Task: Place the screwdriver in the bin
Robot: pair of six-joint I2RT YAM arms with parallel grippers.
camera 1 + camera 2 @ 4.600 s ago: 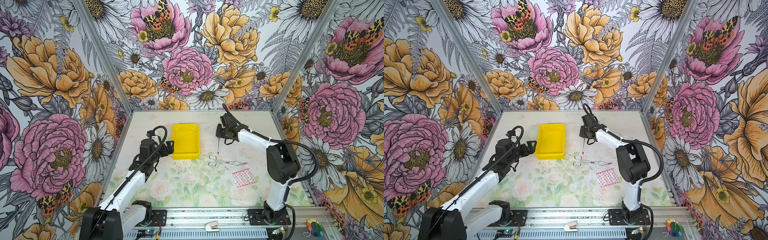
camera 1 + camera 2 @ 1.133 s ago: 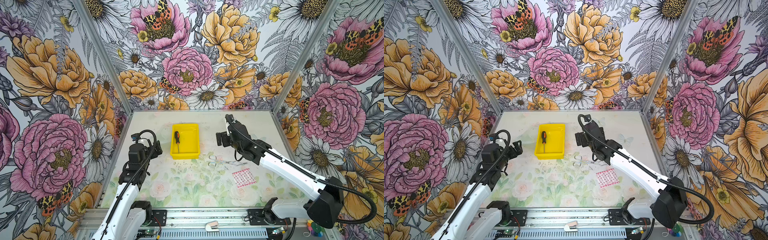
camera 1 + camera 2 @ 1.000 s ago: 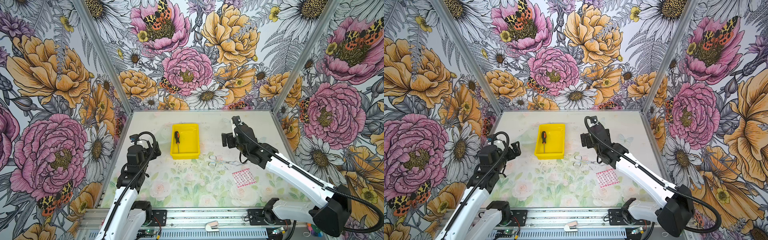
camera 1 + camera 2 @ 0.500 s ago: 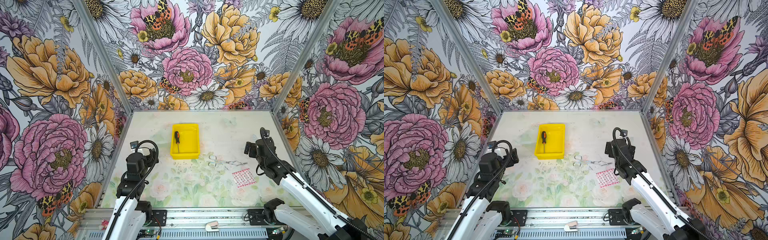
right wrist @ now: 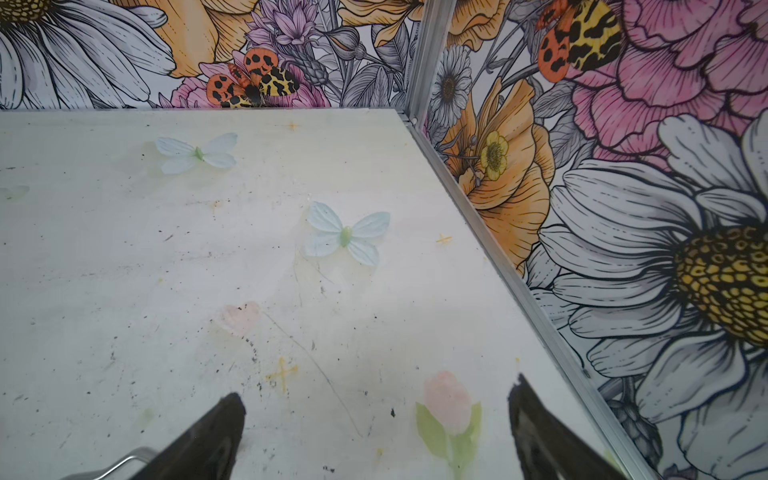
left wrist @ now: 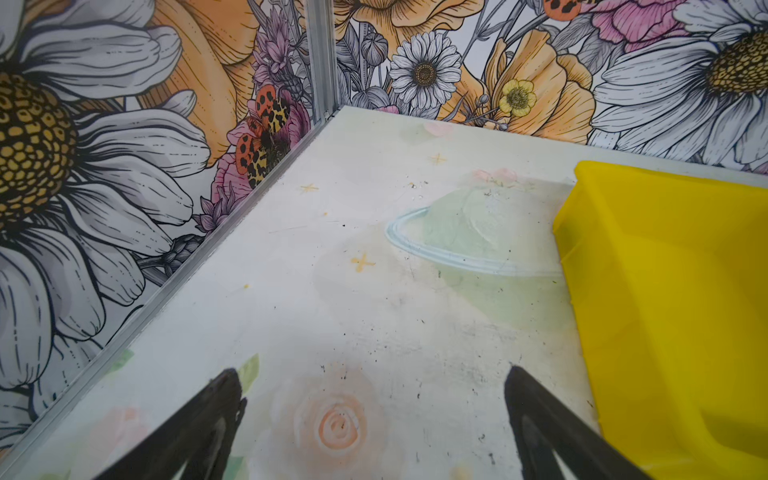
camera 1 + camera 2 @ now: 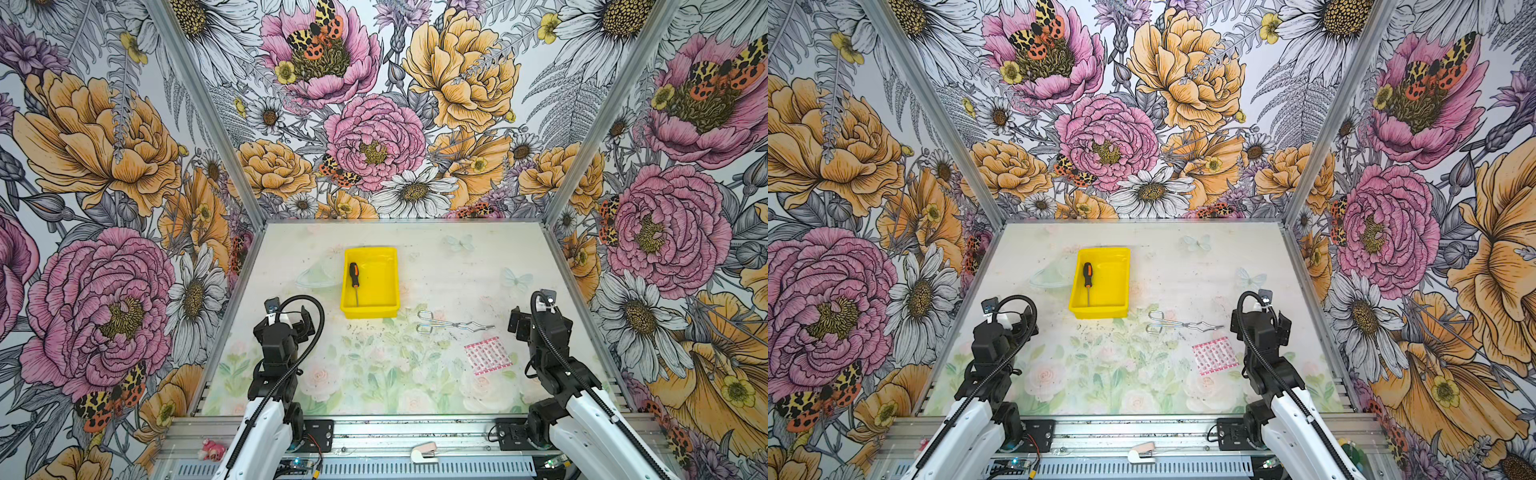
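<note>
Screwdriver (image 7: pixel 355 284) lies flat on the floor of the bin (image 7: pixel 370 311), wholly inside the rim, so the task looks done and what remains is the risk of disturbing it.

The likeliest trouble is on the left. In the left wrist view the left gripper (image 6: pixel 372 374) hangs with its jaws spread wide and nothing between them, and the yellow wall of the bin (image 6: pixel 665 291) stands just beside one finger. A sideways swing of that arm could clip the bin. It appears light and shallow, so a knock might slide it across the table (image 7: pixel 415 374) or tilt it enough for the tool to roll.

The right gripper (image 5: pixel 374 388) is also wide open and empty. The wire loop of the silver tongs (image 7: pixel 453 325) shows close to one of its fingers, so a low sweep could snag them and drag them toward the bin.

In both top views the screwdriver (image 7: pixel 1088 286) rests close to the bin's left wall, roughly parallel to it. Its black-and-orange handle is toward the far end. The thin dark shaft points at the near wall, with the tip close to that wall.
</note>
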